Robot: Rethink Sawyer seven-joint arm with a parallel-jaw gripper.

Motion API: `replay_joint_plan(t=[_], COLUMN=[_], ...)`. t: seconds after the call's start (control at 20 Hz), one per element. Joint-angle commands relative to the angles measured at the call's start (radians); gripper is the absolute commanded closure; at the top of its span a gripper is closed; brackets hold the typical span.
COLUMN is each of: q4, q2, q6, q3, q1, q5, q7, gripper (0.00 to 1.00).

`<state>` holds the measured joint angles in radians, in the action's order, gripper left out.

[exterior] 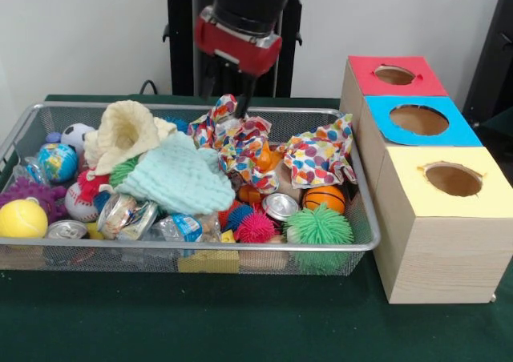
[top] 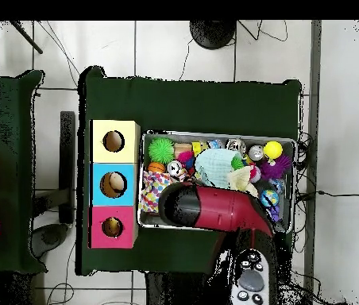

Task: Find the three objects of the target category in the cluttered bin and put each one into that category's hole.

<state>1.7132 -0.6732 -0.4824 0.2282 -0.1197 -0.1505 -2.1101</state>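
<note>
My gripper [exterior: 240, 104] reaches down from the red and black arm into the back middle of the wire bin [exterior: 32, 114]. It is open at the raised peak of a polka-dot cloth [exterior: 240, 142]. A second polka-dot cloth [exterior: 322, 158] lies to the right. A cream cloth [exterior: 124, 130] and a mint cloth [exterior: 178, 178] cover the middle. Around them lie a yellow tennis ball [exterior: 22, 218], a globe ball [exterior: 57, 161], a basketball [exterior: 324, 198], a green spiky ball [exterior: 319, 227] and cans [exterior: 280, 206]. In the overhead view the arm [top: 214, 208] hides the gripper.
Three wooden boxes with round top holes stand right of the bin: red [exterior: 397, 75], blue [exterior: 419, 120] and yellow [exterior: 453, 179]. In the overhead view they form a column left of the bin [top: 294, 143], on the green table [top: 191, 103].
</note>
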Motion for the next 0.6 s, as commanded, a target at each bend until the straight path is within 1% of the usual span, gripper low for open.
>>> replay_joint_plan(t=[0.05,0.15,0.25,0.35,0.5,0.6], q4=[-0.064,-0.068,-0.065,-0.066,-0.102,-0.125], q2=[0.091,0.123,0.150,0.177,0.215,0.239], q6=[-0.043,-0.041,0.019,0.050,0.101,0.109], q3=[-0.103,-0.113,-0.116,-0.123,-0.108,-0.105], q1=[-0.092,-0.112,-0.120,-0.131,-0.129,-0.136], q5=[-0.048,-0.033,-0.046,-0.063,-0.118,-0.137], q7=[0.061,0.042,0.025,0.029,0.050,0.051], gripper=[0.00,0.00,0.00,0.00,0.00,0.00])
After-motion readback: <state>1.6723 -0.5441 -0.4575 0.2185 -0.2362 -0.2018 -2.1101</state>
